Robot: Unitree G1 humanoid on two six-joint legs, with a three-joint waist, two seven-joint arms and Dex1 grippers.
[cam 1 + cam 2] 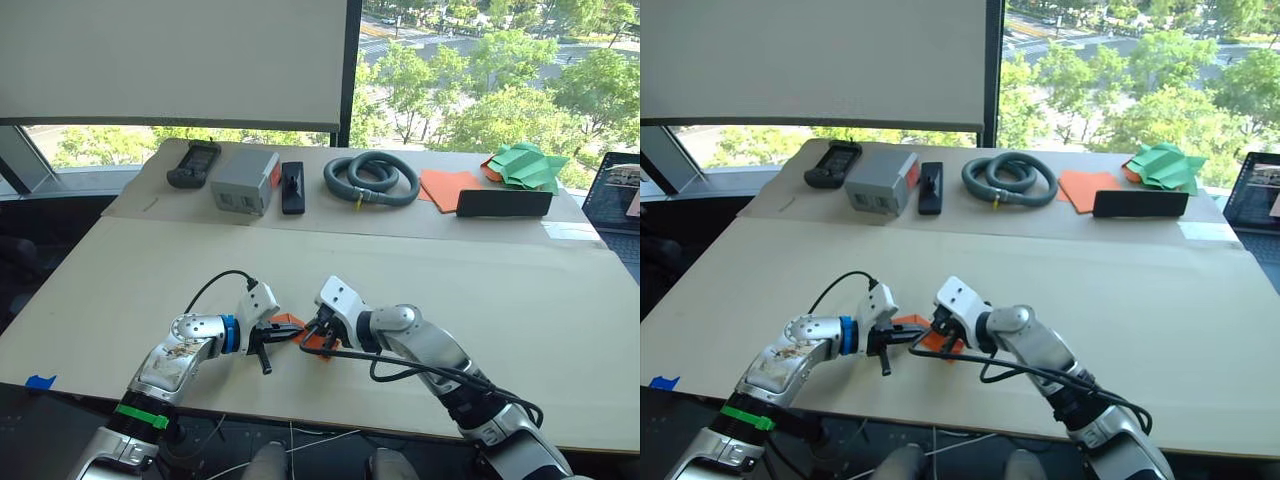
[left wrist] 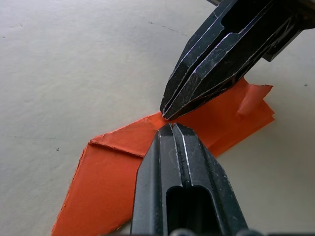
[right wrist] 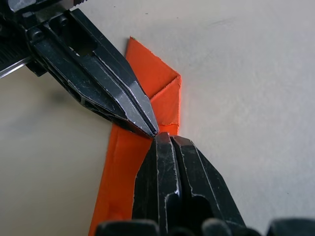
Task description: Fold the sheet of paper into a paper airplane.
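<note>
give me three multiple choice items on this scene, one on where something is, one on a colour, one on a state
1. Where does the grey coiled hose lie?
A. on the far board by the window
B. between the two grippers
C. on the floor

2. What colour is the folded sheet of paper under the grippers?
A. green
B. orange
C. white

3. How do the left gripper and right gripper stand?
A. both wide open
B. one open, one shut
C. both shut, tips meeting on the paper

Key: 1 A, the hose sits at the far side beside the black remote. 2 B, both wrist views show bright orange. 3 C, each pair of fingers is closed together with the tips pressed to the paper.
</note>
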